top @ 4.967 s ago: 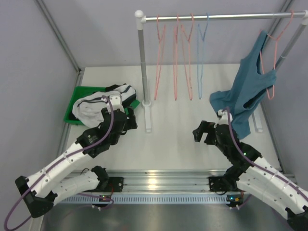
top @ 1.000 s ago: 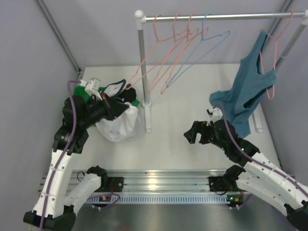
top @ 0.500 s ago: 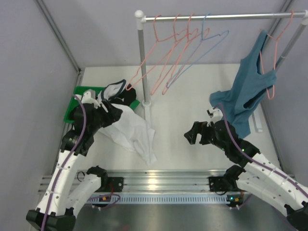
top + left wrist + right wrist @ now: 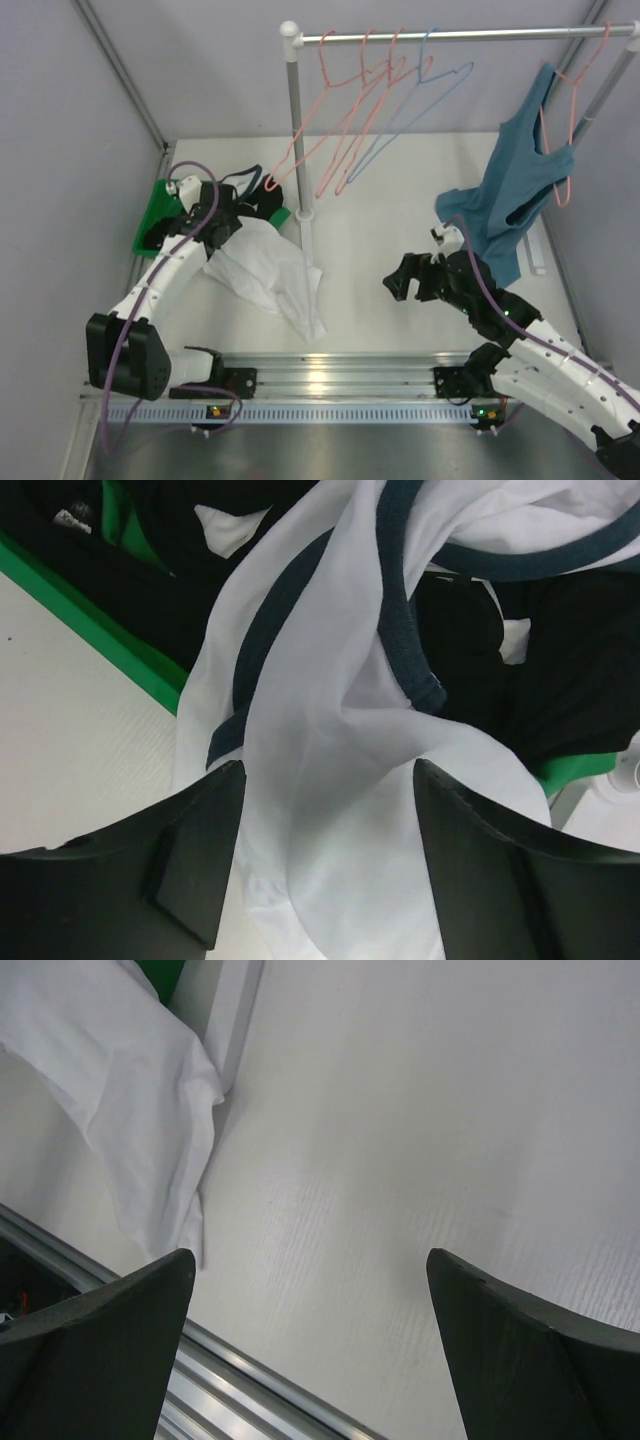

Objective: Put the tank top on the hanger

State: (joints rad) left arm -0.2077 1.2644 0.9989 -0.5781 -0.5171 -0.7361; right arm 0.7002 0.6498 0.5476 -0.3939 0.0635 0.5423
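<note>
1. top view, left of centre: the tank top (image 4: 265, 275) lies crumpled on the desk (image 4: 380, 220), its upper end reaching the green bin (image 4: 150, 225) and its lower corner trailing toward the bottom of the frame.
2. the left hand (image 4: 232, 215) sits right over that upper end, at the bin's rim.
3. the left wrist view has its two dark fingers (image 4: 190, 850) spread wide, nothing pinched. white cloth with navy trim fills the gap under them (image 4: 330, 780), with black clothes (image 4: 560, 670) at the right and the bin's green edge (image 4: 100, 620) at the upper left.
4. the hanger (image 4: 410, 128), the leftmost pink one, hangs from the rail (image 4: 460, 35) at top centre, swung out at a slant beside the other hangers (image 4: 340, 120). in the top view its lower end reaches the tank top's navy-trimmed upper part.
5. the right hand (image 4: 402, 278) hovers right of centre over bare desk, near a teal top (image 4: 510, 200) hanging at the right.
6. the right wrist view shows its fingers parted wide and gripping nothing, with a white corner of the tank top (image 4: 130, 1080) at the upper left.
</note>
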